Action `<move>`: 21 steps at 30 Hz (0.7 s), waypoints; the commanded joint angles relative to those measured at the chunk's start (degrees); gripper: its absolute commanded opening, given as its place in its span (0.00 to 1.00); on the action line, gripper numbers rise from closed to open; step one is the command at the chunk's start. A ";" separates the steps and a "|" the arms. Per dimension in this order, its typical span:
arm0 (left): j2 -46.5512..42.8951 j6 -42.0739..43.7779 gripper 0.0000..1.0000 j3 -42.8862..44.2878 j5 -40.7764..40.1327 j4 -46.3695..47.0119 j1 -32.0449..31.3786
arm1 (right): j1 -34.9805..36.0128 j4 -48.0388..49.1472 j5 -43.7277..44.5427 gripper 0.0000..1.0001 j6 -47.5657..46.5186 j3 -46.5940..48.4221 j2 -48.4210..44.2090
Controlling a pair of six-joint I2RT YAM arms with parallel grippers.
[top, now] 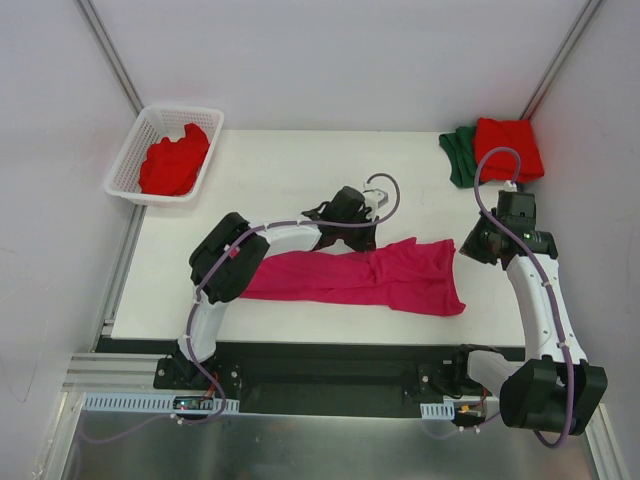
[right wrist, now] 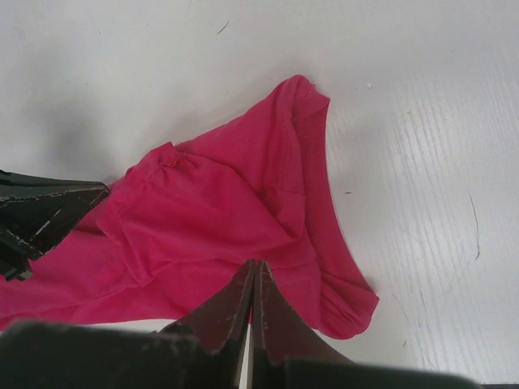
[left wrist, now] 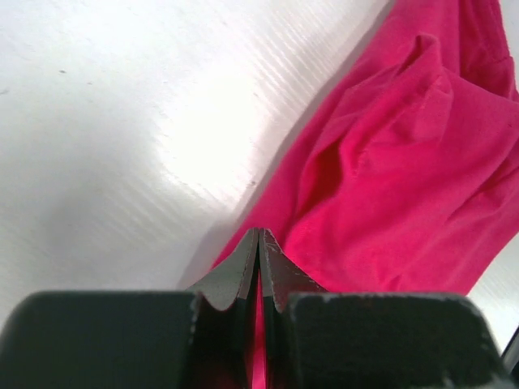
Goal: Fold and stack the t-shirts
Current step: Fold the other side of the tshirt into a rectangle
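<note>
Seen from above, the magenta-pink t-shirt (top: 380,278) lies in a long band, its far edge under the left pincer (top: 362,235) and its end just beside the right pincer (top: 470,247); both ends should rise level and together. The left wrist view shows the fingers (left wrist: 235,275) shut with nothing between them, the pink cloth below. In the right wrist view the fingers (right wrist: 231,304) are pressed together over the hem, but I cannot tell if they hold cloth, so check before pulling.
</note>
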 commanded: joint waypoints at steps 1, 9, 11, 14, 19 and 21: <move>-0.76 2.22 0.00 1.49 -0.18 1.09 1.54 | 0.23 0.06 -0.23 0.01 -1.00 1.64 -0.45; -3.48 3.98 0.00 0.53 -0.27 0.03 2.69 | 0.23 -0.03 -0.31 0.01 -0.92 1.56 -0.63; -6.11 3.98 0.00 -0.09 0.26 -0.66 2.69 | 0.31 0.58 -0.93 0.01 -0.83 1.12 -0.45; -10.68 3.28 0.00 -1.75 1.13 -1.28 2.69 | 0.49 3.48 -5.04 0.01 -1.53 -0.28 -0.28; -19.63 0.47 0.00 -6.67 3.69 -1.55 4.18 | 0.93 13.47 -22.70 0.01 -1.19 -3.97 0.25; -22.46 -0.06 0.00 -10.01 3.34 -1.55 5.23 | 1.28 17.27 -26.93 0.01 1.09 -6.69 1.21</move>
